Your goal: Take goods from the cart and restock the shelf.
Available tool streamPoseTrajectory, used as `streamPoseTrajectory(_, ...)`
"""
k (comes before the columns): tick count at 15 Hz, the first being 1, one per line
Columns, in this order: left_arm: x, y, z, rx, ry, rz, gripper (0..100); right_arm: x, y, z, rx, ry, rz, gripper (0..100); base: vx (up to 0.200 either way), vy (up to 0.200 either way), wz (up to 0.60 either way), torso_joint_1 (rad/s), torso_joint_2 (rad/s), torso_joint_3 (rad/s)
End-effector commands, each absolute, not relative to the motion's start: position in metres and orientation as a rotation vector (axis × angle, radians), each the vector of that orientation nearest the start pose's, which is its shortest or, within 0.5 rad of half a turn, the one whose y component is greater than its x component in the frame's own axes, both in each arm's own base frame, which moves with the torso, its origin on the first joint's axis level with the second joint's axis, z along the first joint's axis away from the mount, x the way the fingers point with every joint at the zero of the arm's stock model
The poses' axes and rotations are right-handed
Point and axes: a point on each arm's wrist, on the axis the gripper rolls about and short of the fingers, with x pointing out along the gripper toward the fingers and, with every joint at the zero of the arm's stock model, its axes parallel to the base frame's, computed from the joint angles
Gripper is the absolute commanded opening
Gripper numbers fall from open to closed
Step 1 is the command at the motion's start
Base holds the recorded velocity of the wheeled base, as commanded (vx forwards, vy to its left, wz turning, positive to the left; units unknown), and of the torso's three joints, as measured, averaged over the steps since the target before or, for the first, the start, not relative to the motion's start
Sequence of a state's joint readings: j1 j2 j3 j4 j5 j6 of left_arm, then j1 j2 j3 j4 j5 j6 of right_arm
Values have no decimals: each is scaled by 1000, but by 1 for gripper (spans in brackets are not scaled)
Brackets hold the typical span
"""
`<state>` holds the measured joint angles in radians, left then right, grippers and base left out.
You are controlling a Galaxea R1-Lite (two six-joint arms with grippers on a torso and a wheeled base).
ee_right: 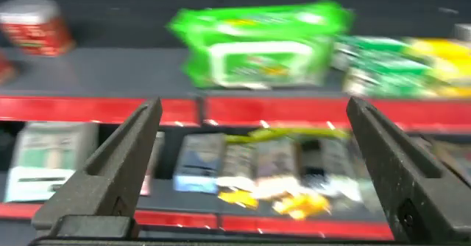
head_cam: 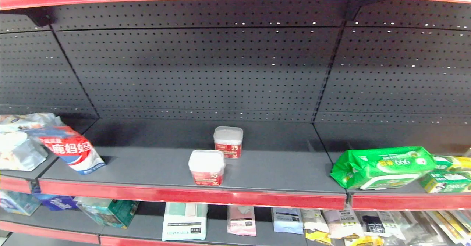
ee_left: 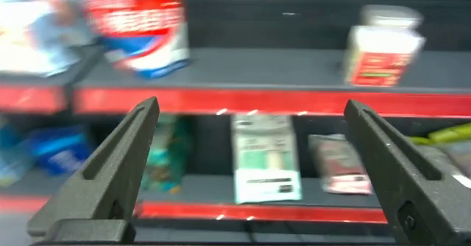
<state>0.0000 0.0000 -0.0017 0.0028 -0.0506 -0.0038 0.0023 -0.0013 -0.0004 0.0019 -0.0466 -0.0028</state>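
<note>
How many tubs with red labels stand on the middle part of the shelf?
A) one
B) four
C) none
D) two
D: a front tub and a back tub stand apart on the shelf.

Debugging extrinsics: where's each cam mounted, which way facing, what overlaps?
Head: on the head, facing forward and down at the shelf and front tub.
Left wrist: on that wrist, facing the shelf front; the left gripper, open, frames it.
Right wrist: likewise; the right gripper, open, frames the green pack.
Shared: head and right wrist both show the green pack.
</note>
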Motion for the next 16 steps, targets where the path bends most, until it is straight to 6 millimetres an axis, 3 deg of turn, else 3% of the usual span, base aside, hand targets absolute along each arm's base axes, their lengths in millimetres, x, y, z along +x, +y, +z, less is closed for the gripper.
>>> streamPoseTrajectory(1,-23,-1,76,-3,2,-51,100,-23,-1,75,-3,2,-43,100,0,0,0,0,0,0)
streamPoseTrajectory(10,-21,-1,79,-1,26,-81,100,-23,-1,76,-2,0,-44,100,0,0,0,0,0,0)
streamPoseTrajectory(11,-23,-1,102,-12,-7,-94,100,-23,-1,75,-2,3,-43,100,0,0,0,0,0,0)
streamPoseTrajectory(12,-6,-2,164,-122,35,-115,100,-23,-1,75,-2,2,-43,100,0,0,0,0,0,0)
streamPoseTrajectory(13,16,-2,208,-203,42,-112,100,-23,-1,75,-2,2,-43,100,0,0,0,0,0,0)
streamPoseTrajectory(14,38,-2,225,-185,85,-85,100,-23,-1,75,-2,2,-44,100,0,0,0,0,0,0)
streamPoseTrajectory(15,54,-1,228,-155,131,-27,100,-23,-1,75,-2,2,-44,100,0,0,0,0,0,0)
streamPoseTrajectory(16,88,6,218,-92,273,131,100,-23,-1,75,-2,2,-43,100,0,0,0,0,0,0)
